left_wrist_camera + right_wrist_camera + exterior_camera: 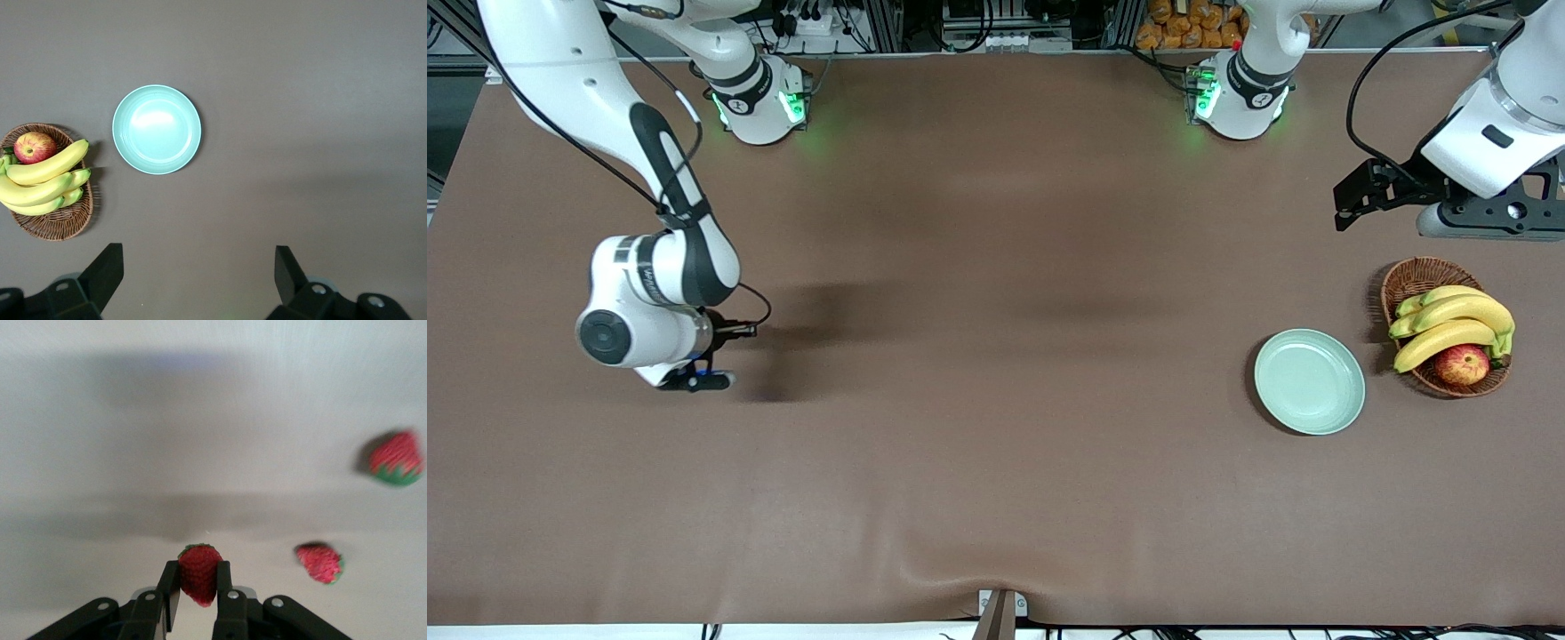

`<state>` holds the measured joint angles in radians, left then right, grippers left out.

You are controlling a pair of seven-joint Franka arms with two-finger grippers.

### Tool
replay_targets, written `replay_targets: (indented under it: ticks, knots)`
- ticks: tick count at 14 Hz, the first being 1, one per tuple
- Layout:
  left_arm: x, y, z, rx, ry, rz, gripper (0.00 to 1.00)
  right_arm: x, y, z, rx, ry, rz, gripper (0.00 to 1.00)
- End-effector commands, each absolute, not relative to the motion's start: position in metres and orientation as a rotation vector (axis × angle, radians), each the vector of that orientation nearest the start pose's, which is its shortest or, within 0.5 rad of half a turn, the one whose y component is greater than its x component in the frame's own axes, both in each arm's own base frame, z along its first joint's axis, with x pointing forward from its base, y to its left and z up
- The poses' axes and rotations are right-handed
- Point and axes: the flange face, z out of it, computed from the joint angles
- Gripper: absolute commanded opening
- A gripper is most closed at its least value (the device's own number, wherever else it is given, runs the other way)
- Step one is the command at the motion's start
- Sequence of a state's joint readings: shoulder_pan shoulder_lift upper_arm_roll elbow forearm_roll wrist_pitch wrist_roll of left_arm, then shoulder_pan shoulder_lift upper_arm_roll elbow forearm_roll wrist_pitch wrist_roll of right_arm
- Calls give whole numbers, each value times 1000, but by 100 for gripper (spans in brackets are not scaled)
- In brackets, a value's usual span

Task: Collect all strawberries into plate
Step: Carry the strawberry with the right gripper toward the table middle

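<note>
Strawberries: none in the plate [1310, 382] yet; one gripped, two loose.

The right gripper [197, 587], low at the right arm's end of the table [978, 293], has its fingers [169, 587] closed on one strawberry [199, 573]. Two more berries [319, 563] [396, 458] lie on the table near it, apart from each other. The plate sits empty at the left arm's end, beside the basket [1423, 276]. The left gripper [199, 280] waits above that area, fingers [107, 267] wide and holding nothing. All three deliveries remain.
</note>
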<state>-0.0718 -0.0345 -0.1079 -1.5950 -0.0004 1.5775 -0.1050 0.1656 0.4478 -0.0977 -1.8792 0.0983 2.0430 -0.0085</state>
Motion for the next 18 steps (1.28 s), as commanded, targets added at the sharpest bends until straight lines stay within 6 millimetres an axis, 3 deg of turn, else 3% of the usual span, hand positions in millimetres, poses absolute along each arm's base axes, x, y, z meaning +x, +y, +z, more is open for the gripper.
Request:
replay_targets:
  ticks: [1, 3, 5, 7, 12, 15, 18]
  knots:
    - [539, -97, 637, -3153, 131, -33, 100, 616, 66, 285, -3055, -71, 350, 7]
    - [539, -97, 637, -3153, 131, -33, 100, 623, 106, 293, -2973, -57, 285, 6]
    - [538, -97, 637, -3153, 131, -36, 100, 623, 147, 283, -2913, -61, 234, 5]
    - [538, -97, 637, -3153, 131, -36, 100, 616, 196, 278, -2914, -138, 177, 5]
    - [539, -97, 637, -3153, 128, -33, 100, 597, 293, 254, -2804, -182, 218, 5]
    - [539, -97, 637, -3153, 128, -33, 100, 588, 337, 240, -2791, -228, 155, 7]
    - [539, -97, 637, -3153, 131, -33, 100, 575, 368, 227, -2771, -243, 143, 11]
